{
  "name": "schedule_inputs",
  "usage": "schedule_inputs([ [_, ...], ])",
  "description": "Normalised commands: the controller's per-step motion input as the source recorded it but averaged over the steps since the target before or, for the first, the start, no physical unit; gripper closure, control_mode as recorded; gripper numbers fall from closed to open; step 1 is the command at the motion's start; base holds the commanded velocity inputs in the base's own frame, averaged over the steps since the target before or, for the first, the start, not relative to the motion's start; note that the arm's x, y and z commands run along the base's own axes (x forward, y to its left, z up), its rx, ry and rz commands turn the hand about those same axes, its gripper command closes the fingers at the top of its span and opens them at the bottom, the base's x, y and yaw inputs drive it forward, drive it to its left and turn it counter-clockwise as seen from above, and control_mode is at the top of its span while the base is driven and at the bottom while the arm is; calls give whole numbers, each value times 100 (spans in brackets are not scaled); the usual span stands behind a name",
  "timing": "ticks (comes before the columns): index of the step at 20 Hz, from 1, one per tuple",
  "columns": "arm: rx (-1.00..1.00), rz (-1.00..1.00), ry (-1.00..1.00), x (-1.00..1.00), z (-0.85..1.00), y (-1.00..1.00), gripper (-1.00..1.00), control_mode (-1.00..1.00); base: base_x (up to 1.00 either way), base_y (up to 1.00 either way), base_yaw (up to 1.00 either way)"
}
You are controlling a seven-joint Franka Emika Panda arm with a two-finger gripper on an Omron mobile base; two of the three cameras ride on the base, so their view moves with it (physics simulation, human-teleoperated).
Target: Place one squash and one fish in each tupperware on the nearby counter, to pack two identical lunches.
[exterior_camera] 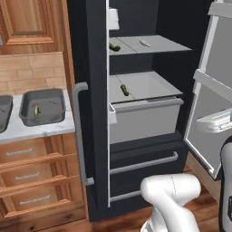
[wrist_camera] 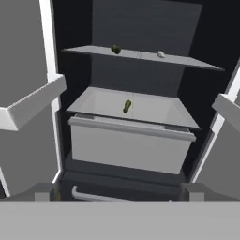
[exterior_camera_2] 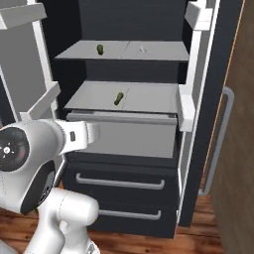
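The fridge stands open. On its upper shelf lie one dark green squash and a pale fish. A second squash rests on the lower shelf above the drawer. On the counter to the left, a grey tupperware holds a greenish-yellow fish; another tupperware is cut off by the view's edge. My gripper is open and empty, out in front of the fridge and facing its shelves, well short of them.
The fridge's grey drawer sticks out below the lower shelf. The open fridge door with its shelves stands to the right, and a dark door with a long handle to the left. Wooden counter drawers sit under the tupperware.
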Motion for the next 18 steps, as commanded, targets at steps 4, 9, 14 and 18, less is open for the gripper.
schedule_inputs([
  [4, 0, 0, 0, 0, 0, 0, -100, 100, 59, -22, 0],
  [9, 0, 0, 0, 0, 0, 0, -100, 100, 65, -9, 0],
  [14, 0, 0, 0, 0, 0, 0, -100, 100, 59, 0, 0],
  [18, -3, 0, 5, 8, -1, -1, -100, -100, 17, -1, 0],
])
